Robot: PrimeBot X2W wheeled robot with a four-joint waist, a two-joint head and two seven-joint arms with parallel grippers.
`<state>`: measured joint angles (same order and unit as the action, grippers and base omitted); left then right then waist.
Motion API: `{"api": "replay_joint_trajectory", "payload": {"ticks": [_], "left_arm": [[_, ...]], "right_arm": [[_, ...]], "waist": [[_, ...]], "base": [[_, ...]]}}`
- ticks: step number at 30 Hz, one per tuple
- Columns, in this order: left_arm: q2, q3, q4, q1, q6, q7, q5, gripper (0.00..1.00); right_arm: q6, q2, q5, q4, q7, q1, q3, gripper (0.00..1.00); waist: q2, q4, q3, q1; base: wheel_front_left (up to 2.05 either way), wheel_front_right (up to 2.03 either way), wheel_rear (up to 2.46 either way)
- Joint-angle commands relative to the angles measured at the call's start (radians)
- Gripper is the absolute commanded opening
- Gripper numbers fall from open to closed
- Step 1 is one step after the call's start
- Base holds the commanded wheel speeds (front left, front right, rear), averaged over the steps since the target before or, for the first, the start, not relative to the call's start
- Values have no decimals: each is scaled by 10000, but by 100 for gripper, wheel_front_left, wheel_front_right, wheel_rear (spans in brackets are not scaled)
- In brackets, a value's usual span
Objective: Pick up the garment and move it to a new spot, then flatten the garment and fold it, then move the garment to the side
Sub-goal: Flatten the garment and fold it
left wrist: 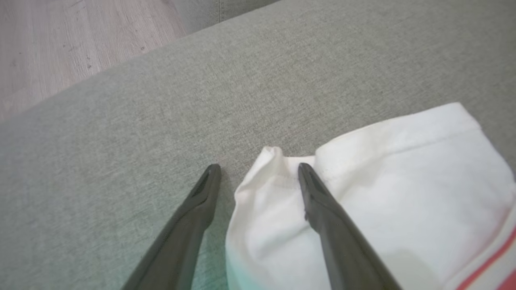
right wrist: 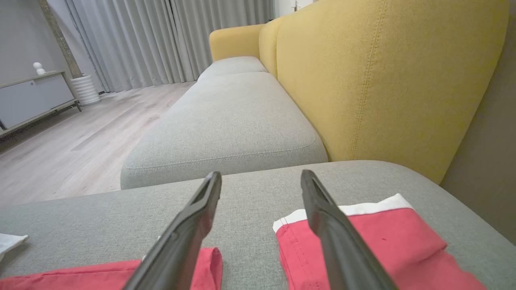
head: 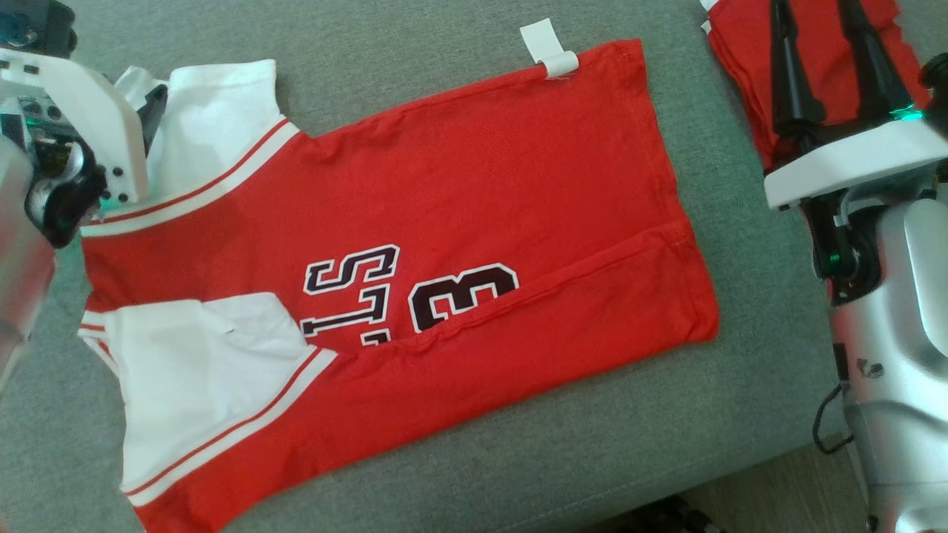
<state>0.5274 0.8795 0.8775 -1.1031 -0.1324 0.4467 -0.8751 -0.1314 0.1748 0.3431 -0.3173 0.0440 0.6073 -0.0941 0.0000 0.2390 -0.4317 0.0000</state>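
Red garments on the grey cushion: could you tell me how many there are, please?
2. A red jersey with white sleeves lies spread in the middle; a folded red garment lies to its right, beneath the right gripper. Others may be stacked underneath.

Spread nearly flat on the grey sofa cushion [head: 563, 451], red jersey [head: 474, 185] with white sleeves [head: 215, 118] at 9 o'clock, hem at 3 o'clock, 6 o'clock edge folded over black-and-white lettering, white tag [head: 548, 44] at 12 o'clock.
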Motion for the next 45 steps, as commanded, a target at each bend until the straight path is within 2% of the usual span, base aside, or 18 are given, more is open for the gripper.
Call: {"api": "replay_joint_trajectory", "payload": {"ticks": [1, 2, 3, 4, 8, 14, 18, 30, 41, 42, 43, 44, 45], "left_arm": [[468, -149, -33, -256, 18, 107, -60, 100], [455, -115, -10, -234, 18, 224, -144, 100], [454, -76, -11, -221, 18, 306, -214, 60], [459, -44, -26, -219, 17, 348, -278, 0], [319, -32, -147, -250, 17, -64, -529, 0], [-30, -324, -116, -583, 62, -1970, -321, 0], [-294, -242, -243, -658, 45, -2682, -201, 0], [-726, 432, -1361, -669, 21, -3251, 32, 0], [-793, 859, -2090, -511, 19, -3183, -187, 0], [-785, 876, -2083, -524, 19, -3186, -203, 0], [-785, 876, -2083, -524, 19, -3186, -203, 0], [-774, 887, -2063, -542, 19, -3186, -222, 0], [-758, 888, -2026, -571, 19, -3196, -235, 0]], "right_arm": [[7, 79, 54, 334, 31, 155, -145, 100], [7, 77, 54, 329, 36, 152, -144, 100], [7, 78, 53, 323, 40, 146, -142, 100], [7, 84, 51, 315, 43, 140, -137, 100], [7, 165, 5, 240, -14, 124, -56, 100], [7, 320, 89, 67, -313, 275, -199, 100], [7, 503, 324, -330, -773, 494, -433, 100], [7, 1661, 729, -3501, -2750, 1602, -1244, 100], [7, 2163, 1603, -5209, -3407, 2258, -2473, 100], [7, 2172, 1715, -5254, -3465, 2308, -2627, 64], [7, 2172, 1715, -5254, -3465, 2308, -2627, 64], [7, 2182, 1835, -5244, -3486, 2366, -2790, 0], [7, 2220, 1951, -5199, -3456, 2450, -2935, 0]], "waist": [[0, 12, -12, 0], [0, 21, -20, 0], [0, 28, -26, 0], [0, 26, -27, 0], [0, -164, 99, 0], [0, -619, 424, 0], [0, -1086, 600, 0], [0, -2631, 460, 0], [0, -3103, 254, 0], [0, -3103, 237, 0], [0, -3103, 237, 0], [0, -3094, 220, 0], [0, -3082, 200, 0]], "base": [[0, 0, 0], [0, 0, 0], [0, 0, 0], [0, 0, 0], [0, 0, 0], [0, 0, 0], [0, 0, 0], [0, 0, 0], [0, 0, 0], [0, 0, 0], [0, 0, 0], [0, 0, 0], [0, 0, 0]]}}
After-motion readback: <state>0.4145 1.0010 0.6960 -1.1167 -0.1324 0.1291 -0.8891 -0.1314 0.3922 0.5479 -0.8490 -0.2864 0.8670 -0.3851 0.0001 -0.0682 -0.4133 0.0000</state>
